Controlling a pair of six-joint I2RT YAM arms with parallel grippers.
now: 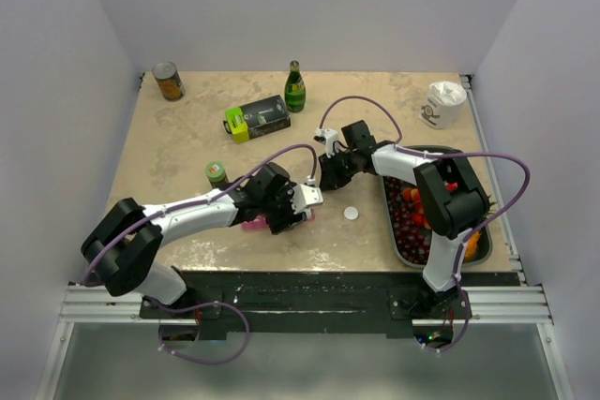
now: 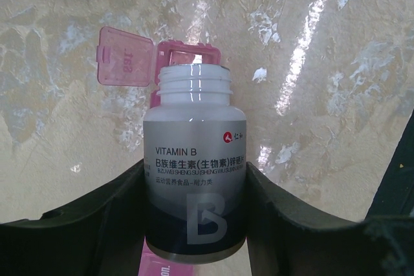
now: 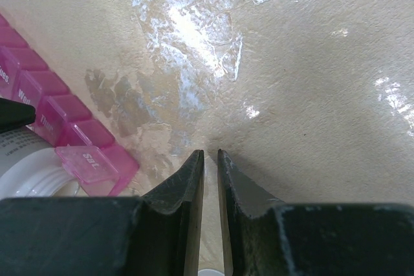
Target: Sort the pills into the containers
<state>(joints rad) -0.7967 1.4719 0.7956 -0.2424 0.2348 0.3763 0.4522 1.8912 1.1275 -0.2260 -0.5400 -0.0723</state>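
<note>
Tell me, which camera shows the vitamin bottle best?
Left wrist: the vitamin bottle fills the frame, label readable, cap off. Top external shows a small white shape; right wrist only its neck and part of its body at the edge.

Left gripper (image 2: 194, 189) has the bottle (image 2: 194, 127) pinched between its two dark fingers (image 2: 110, 218), one on each side down low. The label says VITAMIN B, with a big B near the bottom. The cap's off, so you can see the bare threaded neck. Right behind the neck is the pink organiser (image 2: 187, 50), with one lid (image 2: 124, 57) flipped open off to the left. A bit more pink peeks out under the bottle. Everything sits on a shiny beige marble-look table (image 2: 323, 95) with lots of glare.
</note>
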